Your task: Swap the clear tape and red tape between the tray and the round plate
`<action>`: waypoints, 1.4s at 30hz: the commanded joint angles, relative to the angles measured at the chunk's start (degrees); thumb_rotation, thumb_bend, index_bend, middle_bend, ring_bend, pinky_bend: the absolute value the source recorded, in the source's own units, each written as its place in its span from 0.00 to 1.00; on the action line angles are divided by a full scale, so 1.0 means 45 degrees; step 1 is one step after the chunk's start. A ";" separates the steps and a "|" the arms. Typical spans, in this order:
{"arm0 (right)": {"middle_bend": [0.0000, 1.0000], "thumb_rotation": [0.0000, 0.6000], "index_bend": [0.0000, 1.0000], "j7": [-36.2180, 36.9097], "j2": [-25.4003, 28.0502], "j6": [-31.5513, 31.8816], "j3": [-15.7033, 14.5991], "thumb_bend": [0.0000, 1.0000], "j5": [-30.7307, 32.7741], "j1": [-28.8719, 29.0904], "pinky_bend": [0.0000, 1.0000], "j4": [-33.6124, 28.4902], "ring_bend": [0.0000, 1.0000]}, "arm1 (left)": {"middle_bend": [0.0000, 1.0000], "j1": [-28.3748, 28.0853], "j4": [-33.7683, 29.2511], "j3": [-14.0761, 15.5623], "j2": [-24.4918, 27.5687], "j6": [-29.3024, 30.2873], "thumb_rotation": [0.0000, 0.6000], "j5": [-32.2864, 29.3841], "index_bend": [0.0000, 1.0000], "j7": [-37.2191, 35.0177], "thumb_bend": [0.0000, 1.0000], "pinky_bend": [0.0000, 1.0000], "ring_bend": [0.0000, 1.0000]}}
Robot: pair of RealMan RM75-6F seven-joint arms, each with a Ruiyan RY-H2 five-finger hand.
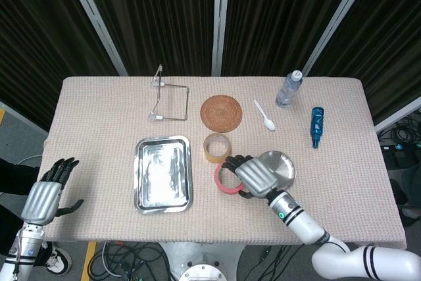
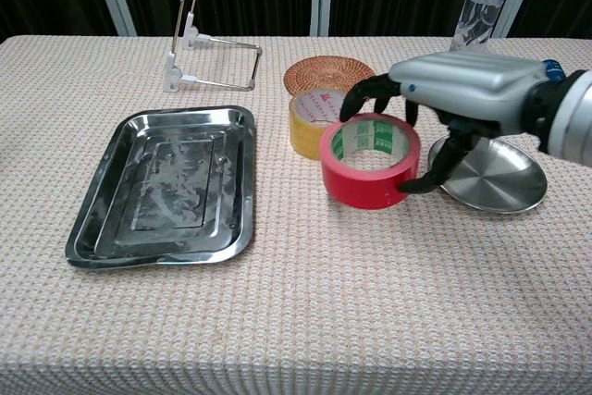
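Dark ribbed curtains hang behind a table (image 2: pixel 277 321) laid with a beige waffle-weave cloth, and over it the right hand (image 2: pixel 462 90) carries the red tape (image 2: pixel 370 161), its dark fingers (image 2: pixel 365 94) hooked over the roll's far rim and the thumb braced on the near side. The roll looks lifted clear of the cloth, though from the chest view I cannot be sure it isn't grazing it. Behind the hand, the round plate (image 2: pixel 504 193) sits bare, a shallow dish of brushed steel. The clear tape (image 2: pixel 310 127), a glossy yellowish ring, stands on the cloth just past the red roll, nearly touching it. Further out beyond the fingertips lies the tray (image 2: pixel 102 219), a rectangular steel pan with rounded corners and a scuffed, mirrored floor. To do this well, I'd keep the roll level and raised enough to clear the tray's lip, skirt the clear tape rather than nudge it, and set it flat in the pan before loosening the grip. The left hand (image 1: pixel 45 197) hangs off the table edge, fingers spread, holding nothing.
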 commanded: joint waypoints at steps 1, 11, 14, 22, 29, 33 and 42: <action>0.38 1.00 0.24 -0.0399 -0.0729 -0.0440 -0.0007 0.18 0.0475 0.0562 0.37 0.0502 0.30 | 0.07 0.0048 0.0097 -0.0036 -0.0032 -0.0026 1.00 0.0024 0.08 -0.0105 0.15 0.22 0.03; 0.27 1.00 0.08 -0.0463 -0.1001 -0.0488 -0.0386 0.09 0.0814 0.0937 0.23 0.0365 0.20 | 0.07 0.0165 0.0363 -0.0129 -0.0118 -0.0120 1.00 0.0155 0.08 -0.0387 0.15 0.22 0.03; 0.22 1.00 0.02 -0.0290 -0.0732 -0.0490 -0.0524 0.06 0.0608 0.0957 0.19 0.0041 0.12 | 0.07 0.0175 0.0353 -0.0170 -0.0116 -0.0130 1.00 0.0210 0.08 -0.0430 0.15 0.22 0.03; 0.08 1.00 0.00 0.0318 0.0660 0.0433 -0.0561 0.01 -0.0662 0.0650 0.06 -0.1348 0.00 | 0.07 0.0206 0.0234 -0.0259 -0.0043 -0.0135 1.00 0.0336 0.08 -0.0493 0.15 0.22 0.03; 0.08 1.00 0.00 0.1244 0.0917 0.1072 0.0241 0.01 -0.1266 0.0787 0.06 -0.1225 0.00 | 0.07 0.0215 0.0275 -0.0327 -0.0079 -0.0275 1.00 0.0293 0.08 -0.0587 0.15 0.22 0.03; 0.08 1.00 0.00 0.1057 0.0263 0.0553 0.0907 0.01 -0.0193 0.1482 0.06 -0.0048 0.00 | 0.07 0.0209 0.0361 -0.0393 -0.0103 -0.0324 1.00 0.0271 0.08 -0.0718 0.15 0.22 0.03; 0.08 1.00 0.00 0.0187 -0.1827 -0.1149 0.1977 0.05 0.3055 0.3678 0.06 0.3457 0.00 | 0.07 0.0257 0.0567 -0.0480 -0.0121 -0.0340 1.00 0.0247 0.08 -0.1016 0.15 0.22 0.03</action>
